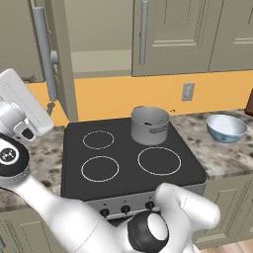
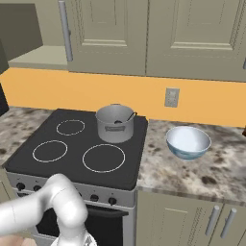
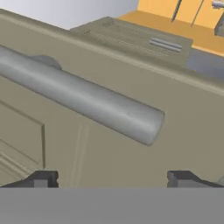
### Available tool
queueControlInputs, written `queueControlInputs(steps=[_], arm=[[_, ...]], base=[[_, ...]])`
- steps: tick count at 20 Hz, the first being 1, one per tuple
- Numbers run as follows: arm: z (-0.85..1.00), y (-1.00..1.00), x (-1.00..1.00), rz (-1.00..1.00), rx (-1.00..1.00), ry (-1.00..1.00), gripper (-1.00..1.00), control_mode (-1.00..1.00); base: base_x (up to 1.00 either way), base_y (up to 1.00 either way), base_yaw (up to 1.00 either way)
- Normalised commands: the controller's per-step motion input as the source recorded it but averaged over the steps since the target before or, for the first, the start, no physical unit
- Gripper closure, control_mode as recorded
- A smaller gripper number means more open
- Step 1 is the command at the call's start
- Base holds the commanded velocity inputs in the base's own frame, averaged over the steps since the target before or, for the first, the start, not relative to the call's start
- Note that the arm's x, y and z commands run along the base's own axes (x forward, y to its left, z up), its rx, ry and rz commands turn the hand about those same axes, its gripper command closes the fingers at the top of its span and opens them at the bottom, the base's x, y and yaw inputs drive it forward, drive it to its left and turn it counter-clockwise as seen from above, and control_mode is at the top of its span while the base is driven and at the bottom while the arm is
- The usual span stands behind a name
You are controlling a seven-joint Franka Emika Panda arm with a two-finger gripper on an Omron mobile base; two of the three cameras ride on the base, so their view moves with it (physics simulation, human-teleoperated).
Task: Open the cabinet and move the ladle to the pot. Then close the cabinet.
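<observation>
Tool (image 3: pixel 111 177) spread wide, empty, facing bar handle (image 3: pixel 83 98) of cabinet (image 1: pixel 59 54) left door; door swung open, edge-on. Ladle (image 2: pixel 126 117) inside pot (image 1: pixel 149 125) on stove (image 1: pixel 123 158) rear right burner. Bowl (image 2: pixel 188 141) on counter (image 2: pixel 202 168), right of pot, apart.

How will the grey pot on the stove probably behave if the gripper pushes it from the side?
The pot looks like plain metal with straight sides, so it is probably rigid. It stands upright on the smooth black stove top, so I expect it to slide, not tip. A thin dark handle, probably the ladle, leans at its rim and may shift.
</observation>
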Motion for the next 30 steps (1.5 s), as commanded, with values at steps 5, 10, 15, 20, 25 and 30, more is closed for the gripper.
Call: queueControlInputs(steps=[5, 10, 15, 20, 25, 30], arm=[[0.05, -0.52, 0.30, -0.14, 0.00, -0.06, -1.00, -1.00], [0.23, -0.66, 0.00, -0.08, 0.00, -0.09, -1.00, -1.00], [0.19, -0.69, 0.28, -0.01, 0.00, -0.02, -1.00, -1.00], [0.17, -0.79, 0.54, 0.00, 0.00, 0.00, -1.00, -1.00], [0.09, -0.75, 0.72, 0.00, 0.00, 0.00, -1.00, -1.00], [0.02, -0.70, 0.85, 0.04, 0.00, 0.00, -1.00, -1.00]], base=[[0.00, 0.00, 0.00], [0.00, 0.00, 0.00], [0.00, 0.00, 0.00], [0.00, 0.00, 0.00], [0.00, 0.00, 0.00], [0.00, 0.00, 0.00]])
